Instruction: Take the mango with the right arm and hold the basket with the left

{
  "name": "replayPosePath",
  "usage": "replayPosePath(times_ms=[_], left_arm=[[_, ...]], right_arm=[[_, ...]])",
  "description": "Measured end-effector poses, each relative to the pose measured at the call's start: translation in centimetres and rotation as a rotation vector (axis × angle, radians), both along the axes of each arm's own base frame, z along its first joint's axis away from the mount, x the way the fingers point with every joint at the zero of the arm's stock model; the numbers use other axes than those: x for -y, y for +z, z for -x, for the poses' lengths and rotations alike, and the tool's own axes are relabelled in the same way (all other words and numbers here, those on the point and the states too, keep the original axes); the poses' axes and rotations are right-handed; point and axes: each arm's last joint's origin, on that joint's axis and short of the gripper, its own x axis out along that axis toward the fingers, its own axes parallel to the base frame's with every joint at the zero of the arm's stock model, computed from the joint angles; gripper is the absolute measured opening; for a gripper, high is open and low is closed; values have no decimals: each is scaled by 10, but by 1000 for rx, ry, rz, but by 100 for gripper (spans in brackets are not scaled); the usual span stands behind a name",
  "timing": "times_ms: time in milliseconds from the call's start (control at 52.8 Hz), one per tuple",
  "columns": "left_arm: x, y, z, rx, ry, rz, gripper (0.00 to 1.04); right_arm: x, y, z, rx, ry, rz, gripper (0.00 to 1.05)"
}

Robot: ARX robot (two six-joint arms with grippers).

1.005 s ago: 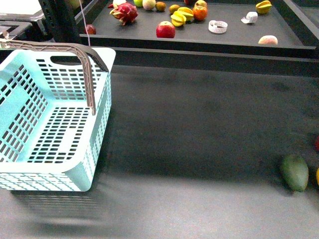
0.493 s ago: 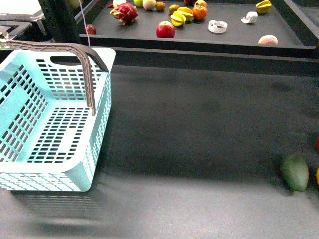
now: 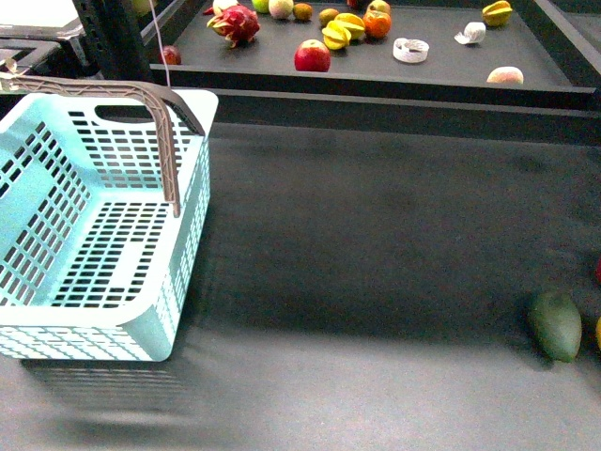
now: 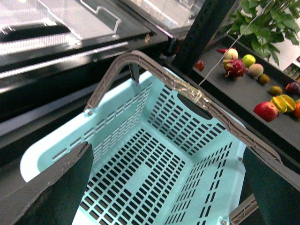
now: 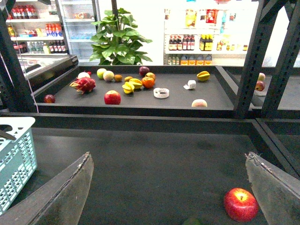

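Fingers (image 4: 56, 187) of the left gripper (image 4: 165, 147) stand wide apart above the light blue basket (image 4: 37, 161), gripping nothing. The right gripper (image 5: 168, 154) is spread just as wide over the dark table (image 5: 154, 178). Of the mango (image 3: 598, 334) only a thin yellow sliver shows, at the front view's right edge, just beside a dark green mango (image 3: 554, 325). The frame cuts off the rest, so its shape cannot be judged.

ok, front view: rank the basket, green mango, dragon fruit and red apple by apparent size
1. basket, by far the largest.
2. green mango; it lies nearer the camera than the shelf fruit, so its lead over them is unsure.
3. dragon fruit.
4. red apple, a little smaller than the dragon fruit.
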Motion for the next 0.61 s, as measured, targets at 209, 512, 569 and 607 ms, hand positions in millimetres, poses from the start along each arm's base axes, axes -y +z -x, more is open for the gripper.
replayPosePath(times_ms=[209,512,569,607], left_arm=[[6,-15,-57,-49,-35,156,99],[12,-27,-130,-59,-45,330,99],[12,-28,-142,-51,-43,350,99],[12,-28,-149,-43,-44,366,99]], right_arm=[[0,0,0,0,0,0,97],[0,0,0,0,0,0,97],[0,0,0,0,0,0,97],[0,0,0,0,0,0,97]])
